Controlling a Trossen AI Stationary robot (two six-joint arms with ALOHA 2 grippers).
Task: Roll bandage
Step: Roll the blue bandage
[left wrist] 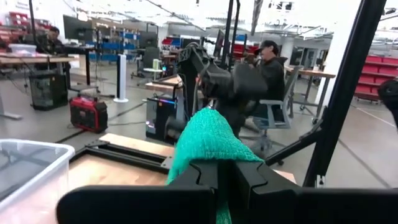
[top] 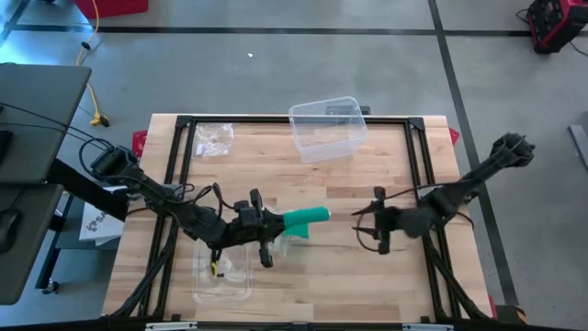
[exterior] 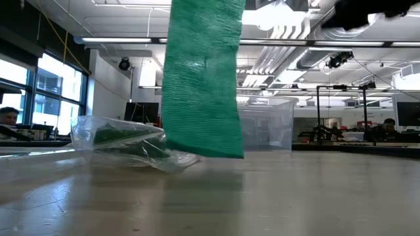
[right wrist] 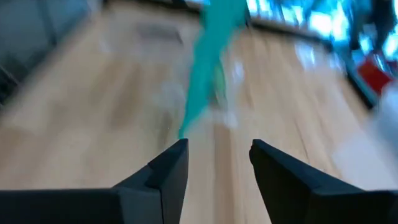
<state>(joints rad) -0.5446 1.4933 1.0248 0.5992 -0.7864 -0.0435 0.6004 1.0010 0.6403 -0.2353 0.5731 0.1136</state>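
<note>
While the left tool (top: 268, 227) clamps the green bandage (top: 306, 218), the right tool (right wrist: 217, 163) hovers nearby, fingers parted.

There are no words, numbers, brand names or signs that can be read in any of the views. The white sheet of paper (top: 95, 222) on the floor at about 9 o'clock from the wooden table (top: 367, 285) has dark marks on it, but they are too small to tell what they say.
</note>
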